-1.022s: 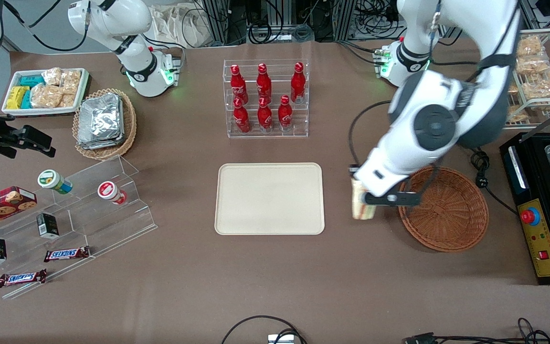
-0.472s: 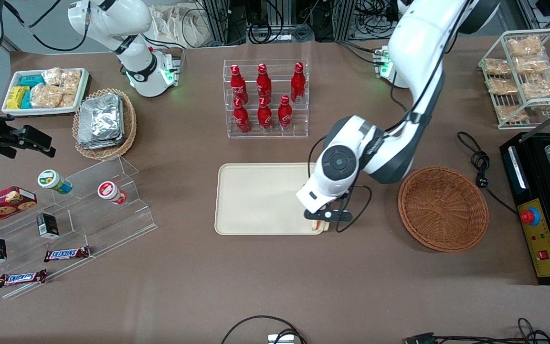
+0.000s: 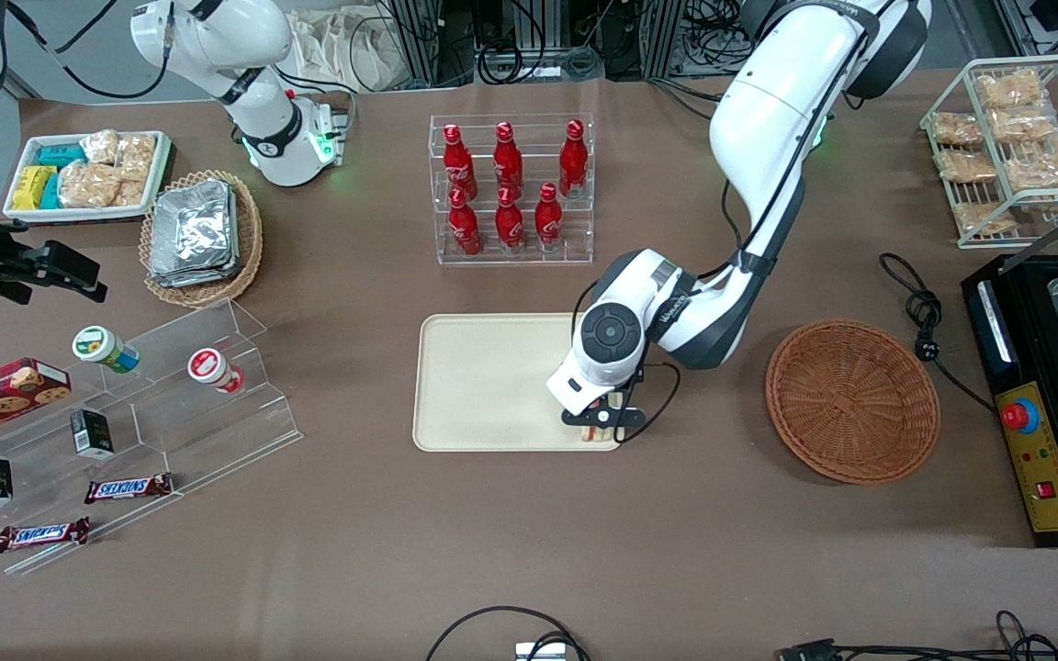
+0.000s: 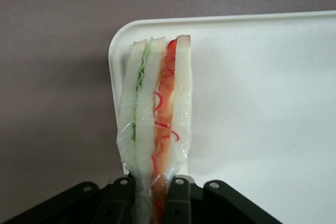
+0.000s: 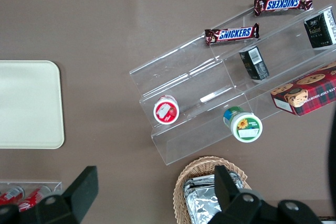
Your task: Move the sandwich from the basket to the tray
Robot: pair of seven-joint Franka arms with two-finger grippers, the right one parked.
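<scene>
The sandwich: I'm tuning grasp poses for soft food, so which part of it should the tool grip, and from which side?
Grip the flat bread faces, as the tool does now, shut on the sandwich over the tray corner. Come at one end along the layers. The wedge is thin across its slices, so both fingers press bread, not the red and green filling edge.

Gripper (image 3: 595, 424) over tray (image 3: 483, 386) corner nearest basket (image 3: 852, 400) & front cam, clamped on sandwich (image 4: 155, 124), which hangs above that corner. Basket beside tray, toward working arm's end, apart from it. Bottle rack (image 3: 511, 190) farther from cam than tray.
</scene>
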